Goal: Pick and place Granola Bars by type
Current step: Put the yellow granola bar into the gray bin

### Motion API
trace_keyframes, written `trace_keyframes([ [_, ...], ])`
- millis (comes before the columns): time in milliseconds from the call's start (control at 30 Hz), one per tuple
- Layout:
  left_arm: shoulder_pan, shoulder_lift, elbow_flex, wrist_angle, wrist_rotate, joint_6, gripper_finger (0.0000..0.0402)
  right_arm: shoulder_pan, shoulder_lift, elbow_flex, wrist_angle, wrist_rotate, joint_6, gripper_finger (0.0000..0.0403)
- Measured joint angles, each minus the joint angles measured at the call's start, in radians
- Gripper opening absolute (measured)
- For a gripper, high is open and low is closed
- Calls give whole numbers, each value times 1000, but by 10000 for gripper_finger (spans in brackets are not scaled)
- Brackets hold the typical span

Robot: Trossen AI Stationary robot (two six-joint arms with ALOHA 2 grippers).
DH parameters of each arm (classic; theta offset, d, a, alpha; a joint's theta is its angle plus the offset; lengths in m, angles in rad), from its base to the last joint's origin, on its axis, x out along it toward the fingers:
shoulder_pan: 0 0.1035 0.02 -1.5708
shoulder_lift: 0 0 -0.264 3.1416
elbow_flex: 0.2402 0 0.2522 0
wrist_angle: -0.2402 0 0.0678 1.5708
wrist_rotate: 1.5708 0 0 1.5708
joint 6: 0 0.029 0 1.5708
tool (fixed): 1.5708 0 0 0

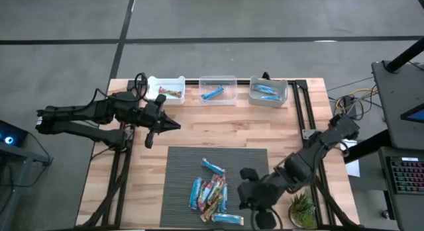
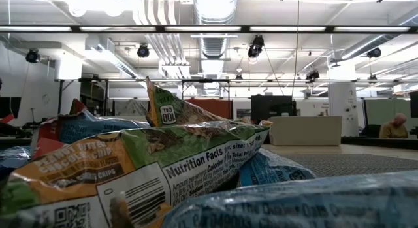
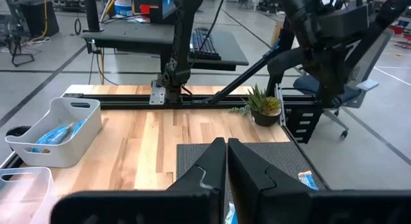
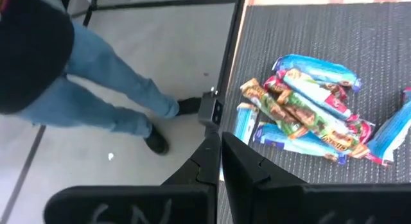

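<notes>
Left arm reaches in from the left edge of the high view, stretched out flat across the wooden worktop (image 1: 278,128), and its left hand (image 1: 173,125) sits in the upper left-middle of the frame, just below the leftmost bin (image 1: 165,87). The fingers (image 3: 209,163) are pressed together, basically no gap, nothing between them. Right arm comes in from the right edge and bends down toward the lower middle, so the right hand (image 1: 244,191) hangs at the bottom edge of the dark mat (image 1: 179,165), just right of the pile. Its fingers (image 4: 212,156) are closed up tight too, holding nothing and not touching any bar. The Granola Bars (image 1: 211,191) are mostly heaped on the mat at lower centre, blue ones mixed with green/red ones, overlapping each other. 3 bins line the top of the worktop: a multicoloured bar in the leftmost, a blue bar in the middle bin (image 1: 217,89), and light blue ones in the right bin (image 1: 268,92). A person's legs (image 4: 109,89) in jeans show on the floor in the right wrist view.
</notes>
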Motion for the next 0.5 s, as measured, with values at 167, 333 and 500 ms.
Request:
trace_keyframes([
  [167, 0, 0, 0, 0, 0, 2, 0, 10, 1, -15, -2, 0, -4, 8],
  [333, 0, 0, 0, 0, -1, 20, 0, 18, 21, -17, 3, 0, -18, 8],
  [500, 0, 0, 0, 0, -1, 20, 0, 30, 75, -16, 12, -5, -27, 8],
])
